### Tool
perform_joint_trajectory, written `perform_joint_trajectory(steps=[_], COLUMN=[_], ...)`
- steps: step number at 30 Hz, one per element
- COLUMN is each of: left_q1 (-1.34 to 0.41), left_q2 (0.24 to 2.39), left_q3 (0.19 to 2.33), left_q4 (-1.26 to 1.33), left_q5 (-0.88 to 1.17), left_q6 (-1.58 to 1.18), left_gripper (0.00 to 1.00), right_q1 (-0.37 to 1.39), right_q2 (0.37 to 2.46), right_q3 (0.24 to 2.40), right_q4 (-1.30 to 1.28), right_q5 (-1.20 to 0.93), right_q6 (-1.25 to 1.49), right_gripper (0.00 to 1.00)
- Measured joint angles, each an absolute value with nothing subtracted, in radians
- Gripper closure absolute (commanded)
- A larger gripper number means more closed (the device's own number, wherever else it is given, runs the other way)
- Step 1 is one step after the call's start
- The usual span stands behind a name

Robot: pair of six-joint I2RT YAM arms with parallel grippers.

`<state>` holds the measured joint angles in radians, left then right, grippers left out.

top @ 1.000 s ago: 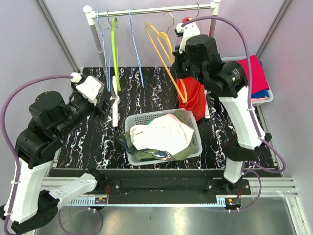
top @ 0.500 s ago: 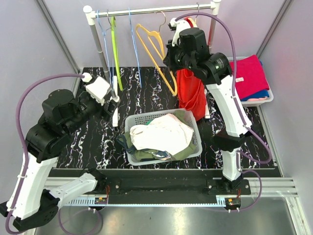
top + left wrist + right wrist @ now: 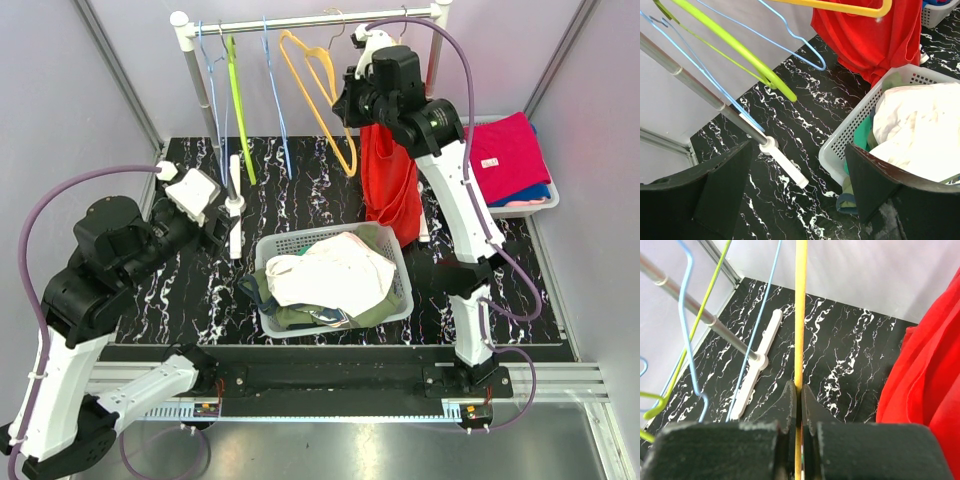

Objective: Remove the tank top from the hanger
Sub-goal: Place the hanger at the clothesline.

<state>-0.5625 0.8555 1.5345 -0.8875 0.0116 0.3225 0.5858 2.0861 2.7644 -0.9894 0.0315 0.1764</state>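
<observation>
Right gripper (image 3: pixel 796 392) is pinched shut on the thin yellow plastic hanger (image 3: pixel 800 315), high up by the silver clothes rail (image 3: pixel 300 20), with the hanger's bar running straight through its closed jaws. The red tank top (image 3: pixel 392 185) hangs just beside and below that gripper, draping down toward the black marbled table (image 3: pixel 180 280). The arm hides its shoulder straps, so I cannot tell whether any strap is looped over the yellow frame. The left gripper (image 3: pixel 799 150) hovers with its jaws spread wide and nothing between them. It is on the left, near the rail's white foot and the white mesh laundry basket (image 3: pixel 300 237), and well apart from the red cloth. The main risk, as I judge it, is a hidden snag: if a strap is caught on the hanger's hooked end, pulling it sideways would drag the garment or stretch the strap. A thin bar held in a narrow pinch could also twist or slip, letting the hanger swing into the lime-green plastic hanger (image 3: pixel 238 110) and the pale blue wire hangers (image 3: pixel 275 100) beside it. With the left gripper so far away, nothing would catch the top if it dropped, and it might miss the basket.
</observation>
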Motion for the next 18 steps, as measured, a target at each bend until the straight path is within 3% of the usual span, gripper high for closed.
perform_joint_trajectory(steps=[18], left_q1=[-0.562], left_q2=[0.852], left_q3=[1.500], left_q4=[-0.888], left_q5=[0.012], left_q6=[0.332], left_gripper=[0.19], right_q1=[0.580], right_q2=[2.133], right_q3=[2.762], right_q4=[-0.904], right_q5=[-0.075], right_q6=[0.223], right_gripper=[1.00])
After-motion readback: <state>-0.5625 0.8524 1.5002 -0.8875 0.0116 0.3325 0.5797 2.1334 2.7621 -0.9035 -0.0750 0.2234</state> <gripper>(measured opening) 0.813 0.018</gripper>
